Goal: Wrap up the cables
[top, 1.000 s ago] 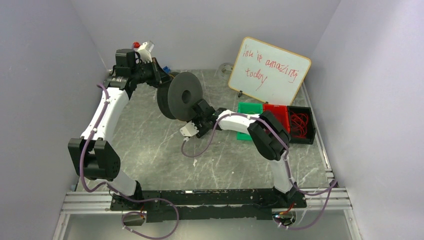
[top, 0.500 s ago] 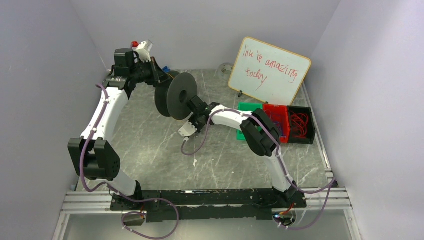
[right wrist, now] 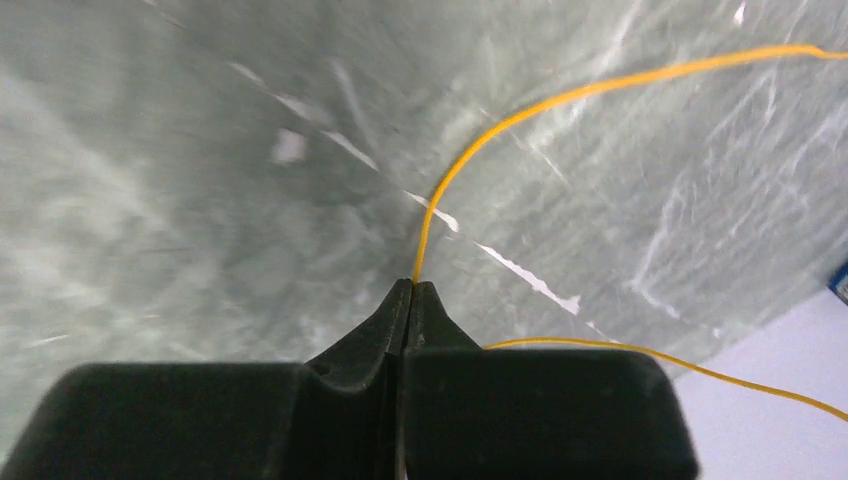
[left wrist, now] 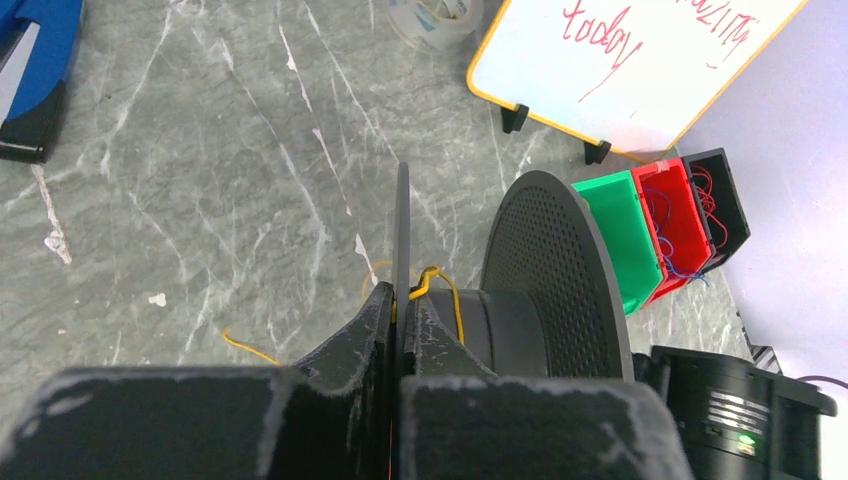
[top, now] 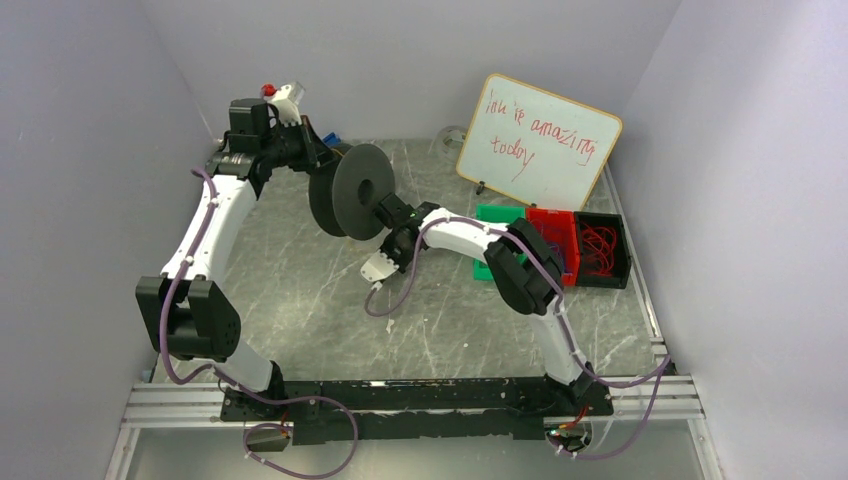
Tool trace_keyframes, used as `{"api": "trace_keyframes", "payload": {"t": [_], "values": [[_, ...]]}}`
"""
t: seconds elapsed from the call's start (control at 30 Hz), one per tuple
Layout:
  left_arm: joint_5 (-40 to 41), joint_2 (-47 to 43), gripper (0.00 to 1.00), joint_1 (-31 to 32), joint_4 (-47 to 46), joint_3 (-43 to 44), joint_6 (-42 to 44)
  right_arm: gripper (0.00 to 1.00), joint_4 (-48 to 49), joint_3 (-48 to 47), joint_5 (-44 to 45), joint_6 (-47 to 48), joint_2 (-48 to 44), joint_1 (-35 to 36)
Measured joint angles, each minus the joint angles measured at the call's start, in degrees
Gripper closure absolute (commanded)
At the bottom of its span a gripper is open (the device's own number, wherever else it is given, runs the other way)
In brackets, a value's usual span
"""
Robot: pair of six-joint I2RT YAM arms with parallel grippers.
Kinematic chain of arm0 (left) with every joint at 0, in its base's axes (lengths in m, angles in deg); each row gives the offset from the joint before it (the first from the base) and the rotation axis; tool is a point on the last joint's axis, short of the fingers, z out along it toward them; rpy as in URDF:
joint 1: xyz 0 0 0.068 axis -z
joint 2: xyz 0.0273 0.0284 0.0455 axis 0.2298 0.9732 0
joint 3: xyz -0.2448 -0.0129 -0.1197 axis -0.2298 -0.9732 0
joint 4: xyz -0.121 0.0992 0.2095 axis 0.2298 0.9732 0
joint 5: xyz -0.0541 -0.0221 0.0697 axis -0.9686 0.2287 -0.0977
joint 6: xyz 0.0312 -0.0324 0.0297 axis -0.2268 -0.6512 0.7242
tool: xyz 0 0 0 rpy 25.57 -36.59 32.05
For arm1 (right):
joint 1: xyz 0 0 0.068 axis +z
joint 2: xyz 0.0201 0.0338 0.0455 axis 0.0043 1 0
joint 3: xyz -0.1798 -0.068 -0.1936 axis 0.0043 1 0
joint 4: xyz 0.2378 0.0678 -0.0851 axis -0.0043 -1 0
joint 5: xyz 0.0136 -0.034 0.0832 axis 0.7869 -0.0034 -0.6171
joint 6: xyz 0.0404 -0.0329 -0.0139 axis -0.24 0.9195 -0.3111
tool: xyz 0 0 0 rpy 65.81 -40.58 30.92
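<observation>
Pincers: my right pincer (right wrist: 412,288) is closed tight with the cable (right wrist: 505,115) nipped at its very tips. My left pincer (left wrist: 400,305) is clamped on the thin rim of the black spool (left wrist: 555,265), whose discs stand on edge.
Cable location: loose yellow turns sit on the spool's hub between the two discs. A short tail lies on the worktop (top: 300,300) at the hub's 8 o'clock in the left wrist view. My right pincer holds its part at the spool's 5 o'clock, seen from overhead.
Risk, slip: the wire is string-thin and only the tips hold it. I judge a firm pull could draw it out.
Risk, slack: the hub turns look loose. Without tension they may spring off or ride over a disc edge.
Risk, spool: gripped by its rim alone, it may pivot if I pull sideways.
Heading: in the right wrist view the cable leaves the tips toward 12 o'clock, then bends toward 2 o'clock.
Long axis: curved, with no single line. A second strand trails toward 4 o'clock.
</observation>
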Motion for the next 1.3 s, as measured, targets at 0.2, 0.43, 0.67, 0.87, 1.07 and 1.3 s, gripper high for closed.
{"api": "trace_keyframes", "payload": {"t": [0.2,0.43,0.67,0.87,1.07,1.3], "values": [[1.9,0.1,0.98,0.3,0.4,0.0,0.0,1.00,-10.1,-3.2,-10.6,-3.2,-3.9,1.0],[6.7,0.2,0.97,1.7,0.4,-2.4,2.2,1.00,-16.9,-11.0,-21.9,-7.0,-8.0,1.6],[12.0,0.5,0.97,6.4,1.0,-4.0,5.2,1.00,-21.2,-17.5,-28.9,-9.7,-8.2,1.8],[15.6,0.5,0.97,7.6,1.2,-4.4,6.5,1.00,-25.1,-21.6,-35.0,-10.6,-8.2,1.8],[19.1,0.8,0.97,7.9,1.2,-5.4,6.4,1.00,-29.7,-25.7,-43.7,-10.7,-8.2,2.0],[23.0,2.1,0.97,10.5,1.2,-6.6,8.0,1.00,-31.6,-27.5,-48.2,-12.2,-8.2,2.6]]}}
